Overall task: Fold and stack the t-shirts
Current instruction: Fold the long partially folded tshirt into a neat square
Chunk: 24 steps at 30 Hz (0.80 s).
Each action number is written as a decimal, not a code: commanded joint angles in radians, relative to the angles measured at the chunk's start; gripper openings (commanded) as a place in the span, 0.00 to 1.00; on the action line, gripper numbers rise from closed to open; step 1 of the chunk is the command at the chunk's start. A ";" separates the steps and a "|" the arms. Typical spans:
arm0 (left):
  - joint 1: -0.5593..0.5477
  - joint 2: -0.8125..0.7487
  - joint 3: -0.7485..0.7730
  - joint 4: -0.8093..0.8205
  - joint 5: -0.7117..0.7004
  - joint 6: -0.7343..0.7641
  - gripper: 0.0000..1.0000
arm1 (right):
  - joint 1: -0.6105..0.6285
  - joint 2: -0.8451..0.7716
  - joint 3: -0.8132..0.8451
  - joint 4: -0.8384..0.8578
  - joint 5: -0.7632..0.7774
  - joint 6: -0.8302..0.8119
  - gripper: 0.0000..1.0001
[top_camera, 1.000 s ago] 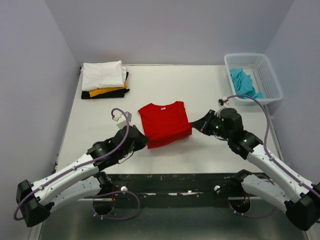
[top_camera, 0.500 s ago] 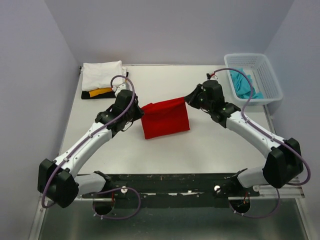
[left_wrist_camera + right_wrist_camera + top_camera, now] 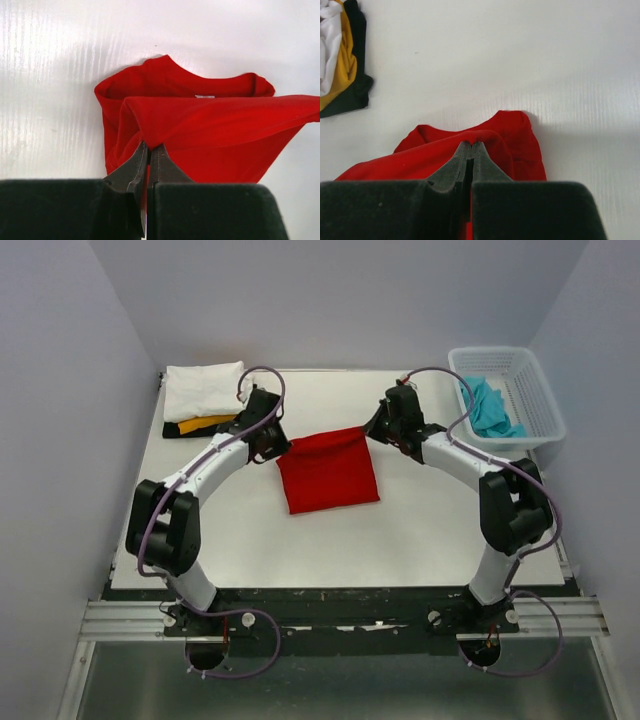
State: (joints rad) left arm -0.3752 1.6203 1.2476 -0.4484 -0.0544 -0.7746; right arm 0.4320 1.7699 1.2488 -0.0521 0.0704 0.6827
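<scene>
Left end effector [image 3: 277, 449] and right end effector [image 3: 368, 430] both pinch one red t-shirt [image 3: 328, 472].

Robotics laboratory test cell. Left arm [image 3: 205, 472] and right arm [image 3: 462, 455] are bolted to a metal rail [image 3: 120, 618] fronting a white table [image 3: 420, 530]. Bare grey walls [image 3: 330, 300] enclose it.

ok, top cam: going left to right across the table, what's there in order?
folded stack of t-shirts → left gripper, shut on one raised corner → red t-shirt → right gripper, shut on the other corner → white basket holding the turquoise t-shirt
</scene>
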 commanded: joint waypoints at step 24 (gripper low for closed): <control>0.002 0.178 0.039 0.170 0.376 0.008 0.99 | -0.049 0.245 0.004 0.275 -0.524 0.094 1.00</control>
State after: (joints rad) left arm -0.3431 1.7706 1.3209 -0.3599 0.2214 -0.7506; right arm 0.3801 1.9896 1.3319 0.1062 -0.2653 0.6914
